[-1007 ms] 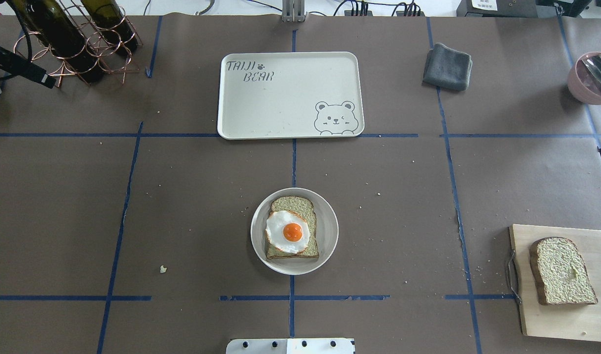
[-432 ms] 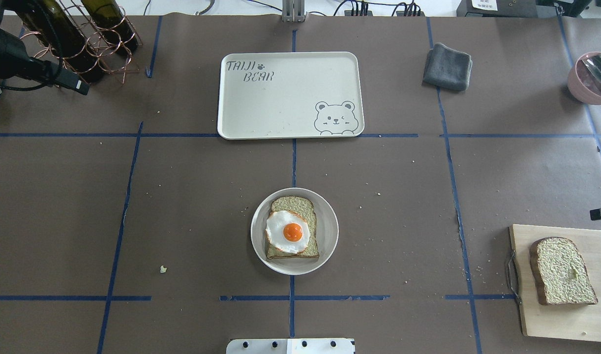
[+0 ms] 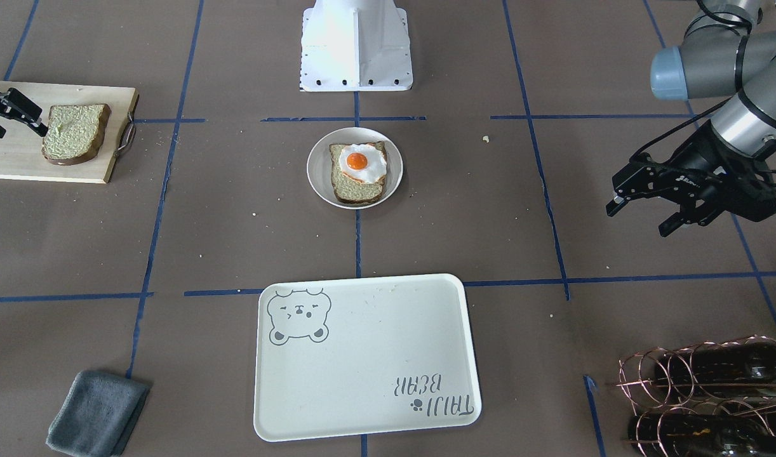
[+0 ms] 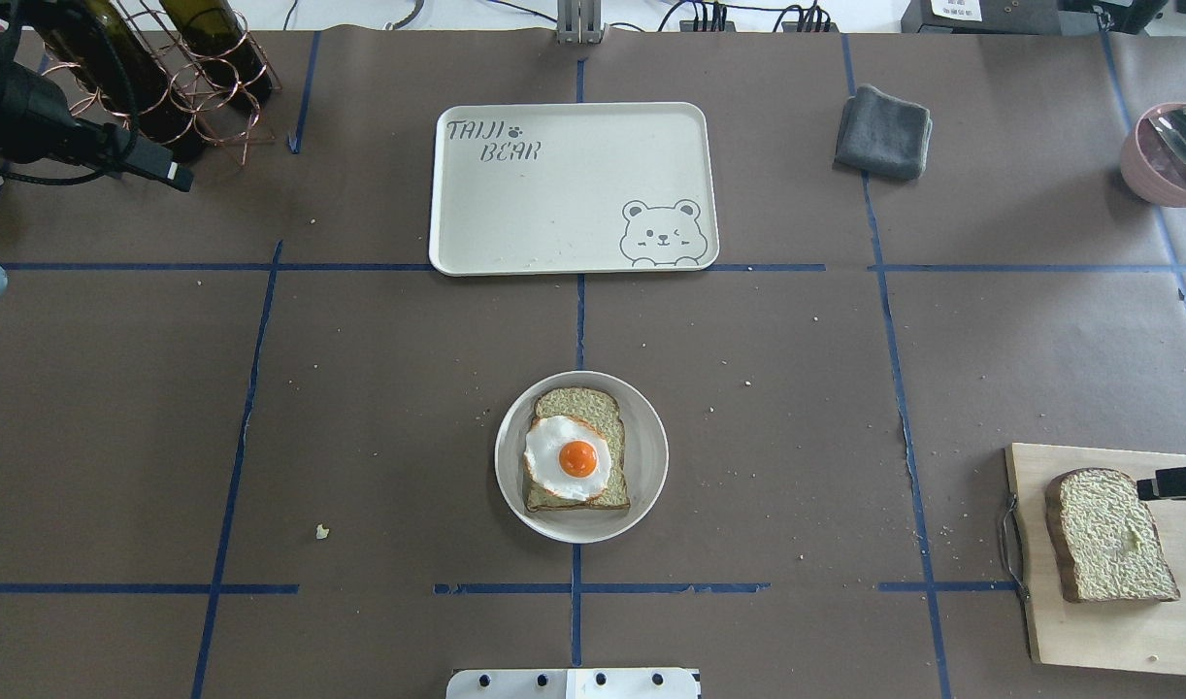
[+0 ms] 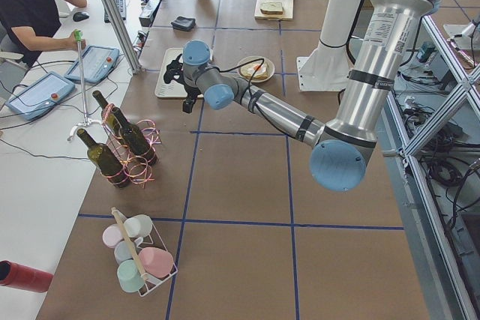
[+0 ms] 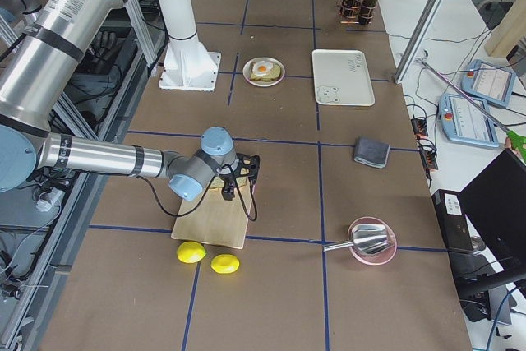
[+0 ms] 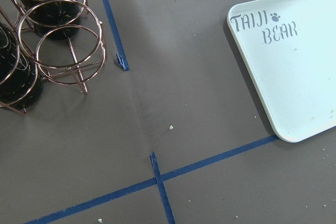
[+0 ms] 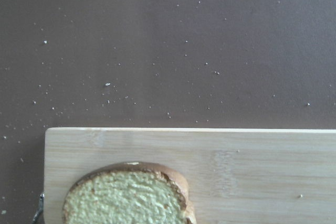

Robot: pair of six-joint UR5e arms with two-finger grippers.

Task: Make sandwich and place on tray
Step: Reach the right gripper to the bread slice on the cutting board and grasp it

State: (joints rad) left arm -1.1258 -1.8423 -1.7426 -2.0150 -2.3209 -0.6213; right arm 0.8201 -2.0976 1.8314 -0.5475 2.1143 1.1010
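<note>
L fingers [image 3: 677,223] open nr wine rack [image 3: 699,381] | R fingers [image 3: 27,114] open over bread slice [image 3: 73,133] on board [image 3: 7,158]

the only words i could read were on the tray [image 4: 574,194]: grey lettering [image 4: 493,141] in one corner that said "taiji bear", with a small paw mark [image 4: 515,127] after the first word. from across the table it stood upside down, and the left wrist view showed it plainly. faint print on the left gripper [image 3: 637,221] and a white label [image 4: 957,8] on a black box [image 4: 1001,19] were too small to read.
</note>
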